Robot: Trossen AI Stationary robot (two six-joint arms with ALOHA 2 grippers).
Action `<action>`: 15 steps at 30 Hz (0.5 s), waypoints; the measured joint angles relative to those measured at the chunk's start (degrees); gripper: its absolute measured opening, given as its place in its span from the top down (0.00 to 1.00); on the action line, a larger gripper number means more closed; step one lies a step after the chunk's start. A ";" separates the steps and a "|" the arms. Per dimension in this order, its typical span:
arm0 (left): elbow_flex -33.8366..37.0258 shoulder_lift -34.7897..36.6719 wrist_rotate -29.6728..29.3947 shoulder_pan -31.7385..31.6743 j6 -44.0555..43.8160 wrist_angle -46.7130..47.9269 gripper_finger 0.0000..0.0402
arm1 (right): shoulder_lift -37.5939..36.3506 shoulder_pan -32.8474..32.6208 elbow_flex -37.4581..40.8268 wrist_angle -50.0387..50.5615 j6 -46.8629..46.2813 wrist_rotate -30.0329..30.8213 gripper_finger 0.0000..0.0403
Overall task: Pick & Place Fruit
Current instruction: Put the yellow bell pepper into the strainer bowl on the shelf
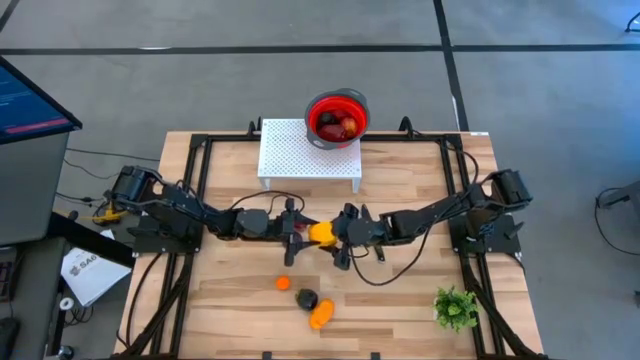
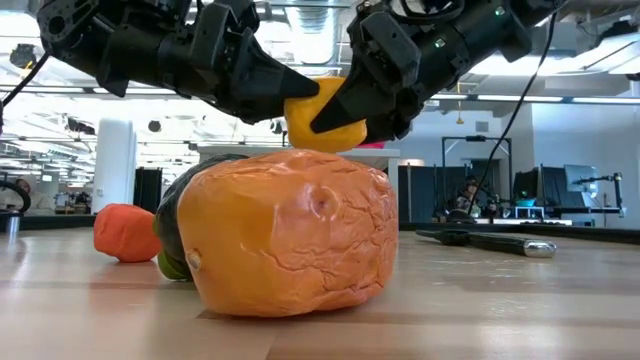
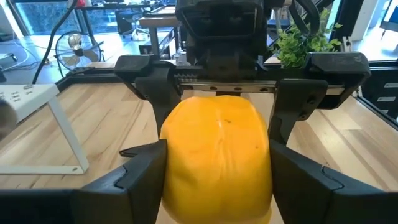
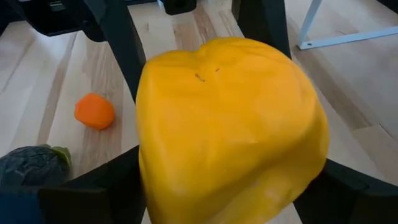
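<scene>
Both grippers meet on one yellow fruit above mid-table.
Left gripper [image 1: 298, 231] has its fingers clamped on the yellow fruit [image 1: 321, 233], held clear of the wood; right gripper has its fingers part open around it. It looks light, smooth and slightly squashy, so a grip across its broad sides suits it. Near the front edge lie a small orange fruit [image 1: 283, 284], a dark fruit [image 1: 307, 298] and an orange fruit [image 1: 321, 316]; the red bowl [image 1: 337, 101] sits far back.
</scene>
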State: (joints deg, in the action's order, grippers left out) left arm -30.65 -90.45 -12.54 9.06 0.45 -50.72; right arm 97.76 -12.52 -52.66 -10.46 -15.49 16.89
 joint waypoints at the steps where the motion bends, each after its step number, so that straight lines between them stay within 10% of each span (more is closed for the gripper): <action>1: 0.00 0.00 -0.02 0.01 -0.11 0.00 0.40 | 0.00 0.27 0.00 0.01 0.04 -0.56 0.24; 15: -0.20 0.20 0.24 -0.09 0.62 -0.93 0.39 | 0.13 2.91 -0.09 4.96 -0.83 -15.07 0.02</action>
State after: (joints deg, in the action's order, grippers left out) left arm -30.85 -90.26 -12.30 8.97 1.07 -51.65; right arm 97.89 -9.61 -52.75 -5.50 -16.31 1.82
